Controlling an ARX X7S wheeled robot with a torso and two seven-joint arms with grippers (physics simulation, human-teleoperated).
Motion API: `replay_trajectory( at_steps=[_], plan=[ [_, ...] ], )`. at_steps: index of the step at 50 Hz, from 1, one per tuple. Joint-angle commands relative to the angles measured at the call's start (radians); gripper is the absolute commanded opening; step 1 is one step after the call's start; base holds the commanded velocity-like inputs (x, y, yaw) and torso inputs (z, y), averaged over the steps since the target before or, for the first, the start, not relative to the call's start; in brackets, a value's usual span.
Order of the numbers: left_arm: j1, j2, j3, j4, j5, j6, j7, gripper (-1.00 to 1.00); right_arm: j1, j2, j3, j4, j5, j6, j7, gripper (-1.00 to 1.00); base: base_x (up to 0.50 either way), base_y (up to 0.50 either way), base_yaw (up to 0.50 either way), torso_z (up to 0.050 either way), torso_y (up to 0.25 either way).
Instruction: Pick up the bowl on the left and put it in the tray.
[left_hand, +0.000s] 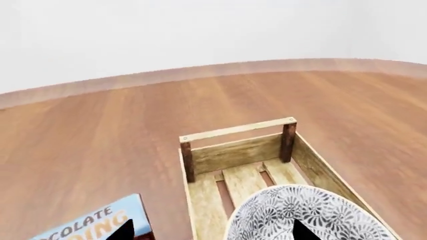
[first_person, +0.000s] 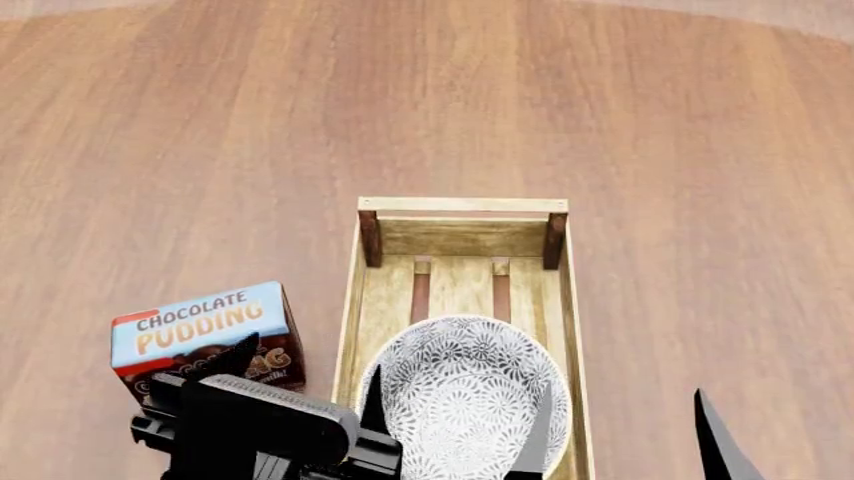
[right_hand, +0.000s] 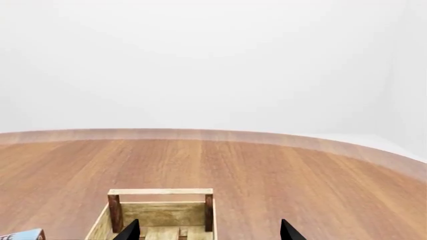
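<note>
- The bowl (first_person: 461, 405): round, deep, white with dense grey-blue floral pattern, upright, inside the tray's near end, spanning nearly its width.
- The tray (first_person: 462, 205): long light-wood slatted crate, dark corner posts, on the tabletop.

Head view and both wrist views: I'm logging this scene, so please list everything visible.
Round white ceramic bowl with grey-blue floral pattern: one, over the tray's near end, one left gripper finger near its rim.
Long light-wood slatted tray with dark brown corner posts: one, centre of the table.
Blue chocolate pudding box: one, on the table left of the tray.
Brown wooden table: one, under everything.
Left gripper: black, one finger over the pudding box, the other near the bowl's rim.
Right gripper: black, fingers apart, empty.
</note>
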Motion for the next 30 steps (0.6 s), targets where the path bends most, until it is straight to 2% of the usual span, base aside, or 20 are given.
replay_trajectory(
  at_steps=[1,15,30],
  plan=[
    [-0.012,-0.073,-0.005,0.182,0.045,-0.083,-0.038,1.00,-0.001,-0.023,0.011,0.011,-0.027,-0.011,-0.030,1.00,0.00,0.00,0.00,0.000,0.000],
    [0.006,-0.194,-0.013,0.325,0.077,-0.110,-0.104,1.00,-0.002,-0.023,0.005,0.014,-0.031,-0.015,-0.028,1.00,0.00,0.00,0.00,0.000,0.000],
    [0.098,-0.339,-0.046,0.429,0.115,-0.050,-0.182,1.00,-0.003,-0.019,0.000,0.006,-0.032,-0.008,-0.023,1.00,0.00,0.00,0.00,0.000,0.000]
  ],
)
